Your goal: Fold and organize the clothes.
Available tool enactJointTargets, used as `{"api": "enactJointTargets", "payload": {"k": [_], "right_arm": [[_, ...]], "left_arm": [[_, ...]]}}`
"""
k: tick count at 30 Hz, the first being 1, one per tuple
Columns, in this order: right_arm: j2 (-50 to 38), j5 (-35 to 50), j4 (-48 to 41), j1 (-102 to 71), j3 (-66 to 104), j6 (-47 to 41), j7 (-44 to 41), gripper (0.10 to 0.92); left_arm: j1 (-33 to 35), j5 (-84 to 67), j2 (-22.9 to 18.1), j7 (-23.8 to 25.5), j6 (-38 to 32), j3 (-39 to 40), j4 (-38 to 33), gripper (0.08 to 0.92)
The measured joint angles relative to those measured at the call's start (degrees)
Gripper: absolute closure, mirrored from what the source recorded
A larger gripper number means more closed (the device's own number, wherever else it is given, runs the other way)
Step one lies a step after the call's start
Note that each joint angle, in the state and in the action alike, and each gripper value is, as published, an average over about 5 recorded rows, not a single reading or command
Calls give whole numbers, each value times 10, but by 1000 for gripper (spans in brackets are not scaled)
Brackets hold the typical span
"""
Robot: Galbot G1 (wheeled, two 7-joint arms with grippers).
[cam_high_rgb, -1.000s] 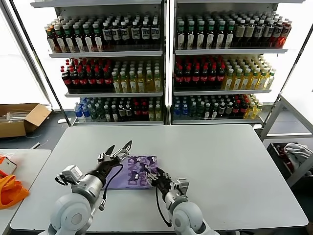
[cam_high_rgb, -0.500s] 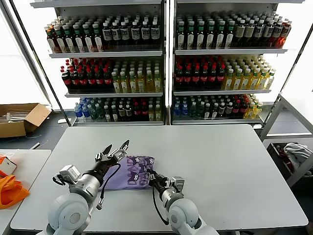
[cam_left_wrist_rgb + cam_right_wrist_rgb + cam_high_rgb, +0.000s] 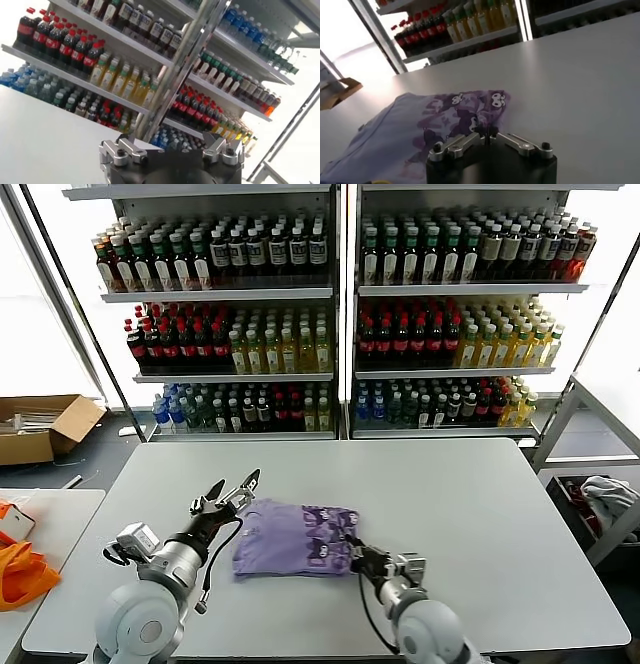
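Note:
One of the clothes, a lavender T-shirt (image 3: 290, 536) with a dark print, lies folded on the white table (image 3: 480, 514), slightly left of centre near the front. My right gripper (image 3: 353, 552) is low at the shirt's right edge, shut on the printed fabric. In the right wrist view its fingertips (image 3: 486, 133) meet on the T-shirt (image 3: 415, 137). My left gripper (image 3: 228, 491) hovers just left of the shirt's far corner, open and holding nothing. The left wrist view shows that left gripper (image 3: 170, 147) spread wide, facing the shelves.
Shelves of bottles (image 3: 330, 314) stand behind the table. A cardboard box (image 3: 40, 426) is on the floor at the far left. Bright orange fabric (image 3: 20, 574) lies on a side table at the left. White-grey fabric (image 3: 605, 494) sits low at the right.
My right gripper has shut on the shirt's right edge and drawn it to the right, so the shirt now lies farther right and wider. The left gripper stays open, almost still.

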Motion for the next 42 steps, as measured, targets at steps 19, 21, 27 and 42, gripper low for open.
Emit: {"api": "enactJointTargets", "payload": {"k": [19, 21, 27, 42], "right_arm": [[-85, -64, 97, -75, 89, 54, -29, 453], [-75, -72, 94, -68, 78, 54, -27, 393], [-38, -85, 59, -46, 37, 49, -22, 236], [15, -108, 18, -14, -21, 19, 57, 203]], "left_arm": [[7, 12, -16, 4, 0, 10, -3, 177], [8, 14, -17, 4, 0, 11, -5, 177], [12, 18, -21, 7, -1, 12, -5, 177], [31, 28, -32, 24, -6, 6, 5, 177]]}}
